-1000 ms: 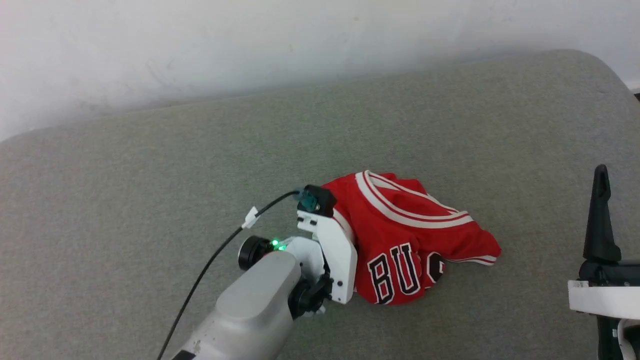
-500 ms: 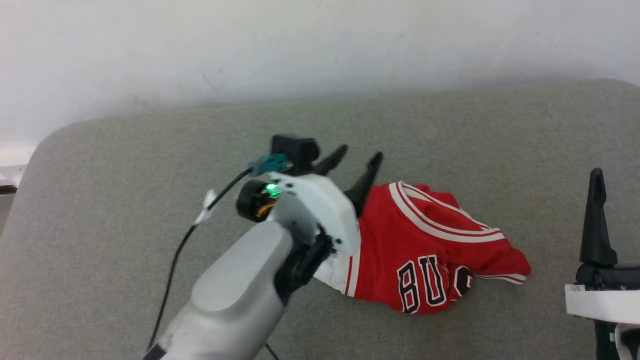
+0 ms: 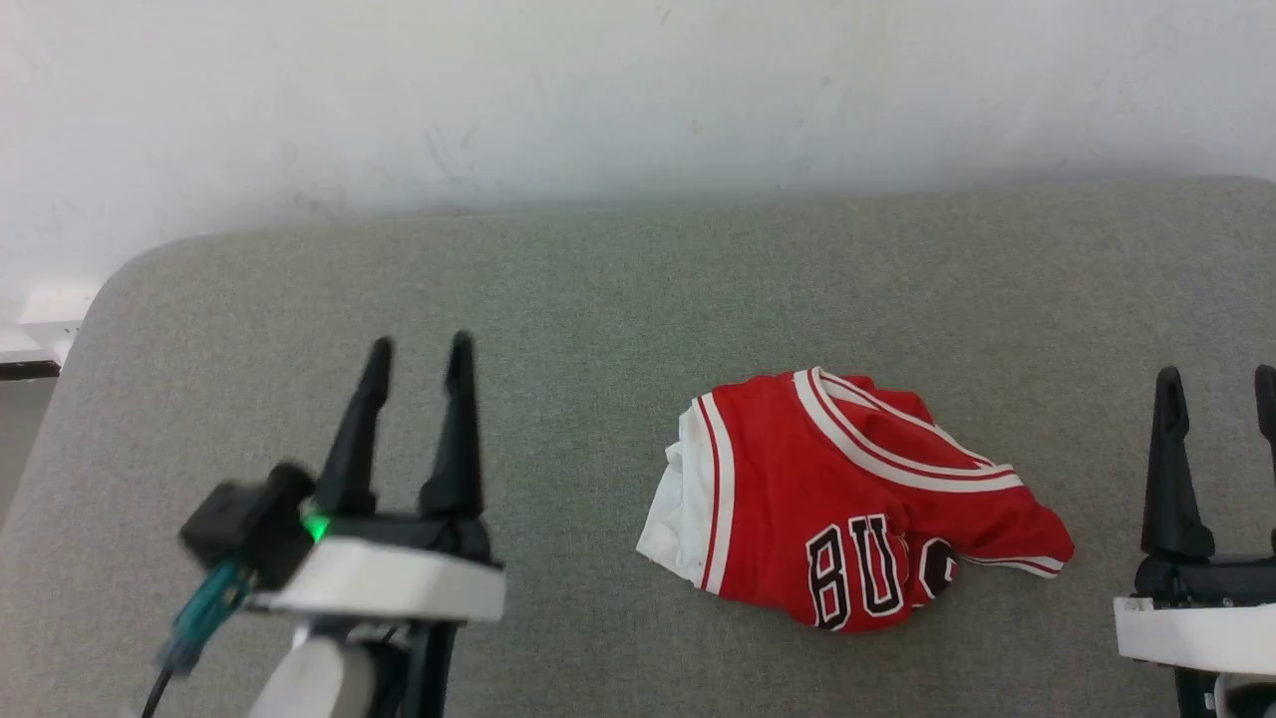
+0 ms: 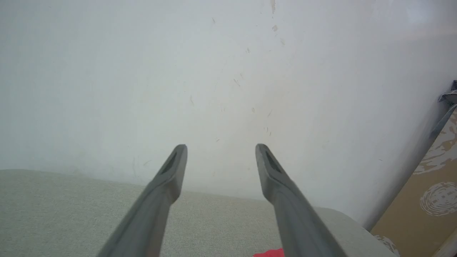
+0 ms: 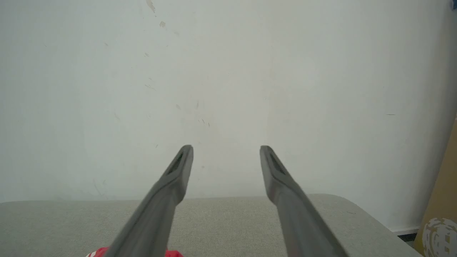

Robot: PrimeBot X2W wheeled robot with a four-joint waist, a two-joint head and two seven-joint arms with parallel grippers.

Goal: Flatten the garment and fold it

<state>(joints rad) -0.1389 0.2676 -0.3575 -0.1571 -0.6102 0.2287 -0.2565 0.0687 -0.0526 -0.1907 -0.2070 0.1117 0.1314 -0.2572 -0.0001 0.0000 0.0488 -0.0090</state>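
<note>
A grey fabric pad [image 3: 638,289] with rounded corners meets a scuffed white wall [image 3: 598,90] along its far edge. Past its far right corner, a brown board [image 4: 432,192] with pale swirl prints stands by the wall.

The garment [image 3: 857,489] is bunched up, so its folds hide most of the black letters [image 3: 862,578], the bottom edge of each wrist view cuts it to a small red scrap, and the right gripper [image 3: 1218,377] has one finger cut off by the head view's edge.
</note>
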